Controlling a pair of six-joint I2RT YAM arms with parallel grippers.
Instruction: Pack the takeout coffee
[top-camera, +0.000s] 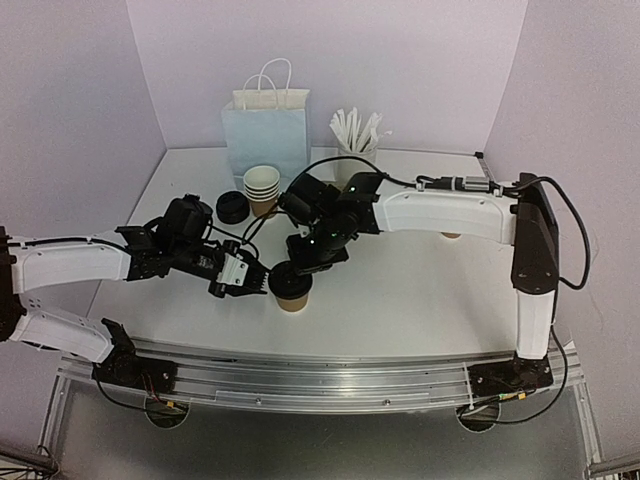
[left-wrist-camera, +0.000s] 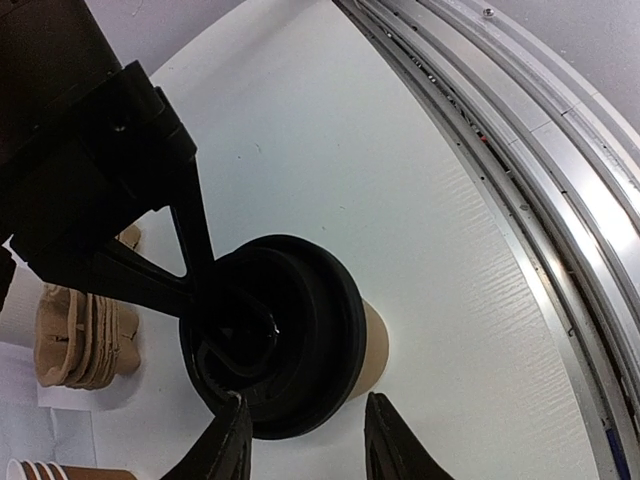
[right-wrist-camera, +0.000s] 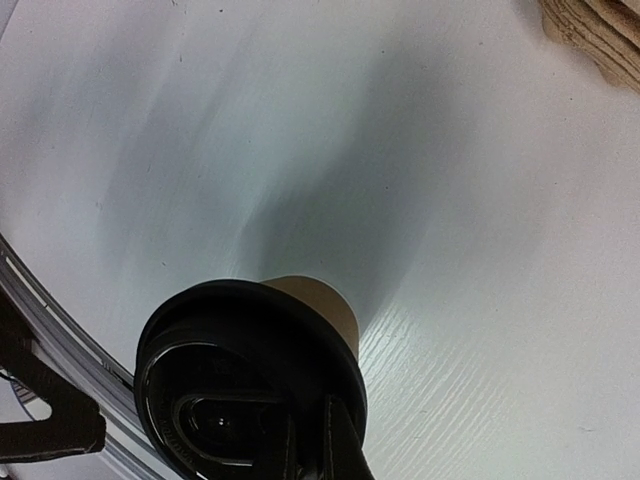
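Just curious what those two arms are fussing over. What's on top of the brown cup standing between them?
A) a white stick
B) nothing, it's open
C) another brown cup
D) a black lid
D: a black lid covers the brown cup, and the right claw has its closed tips down on the lid.

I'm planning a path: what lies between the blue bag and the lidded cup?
Top view: a stack of open cups and the right gripper lie between the bag and the lidded cup.
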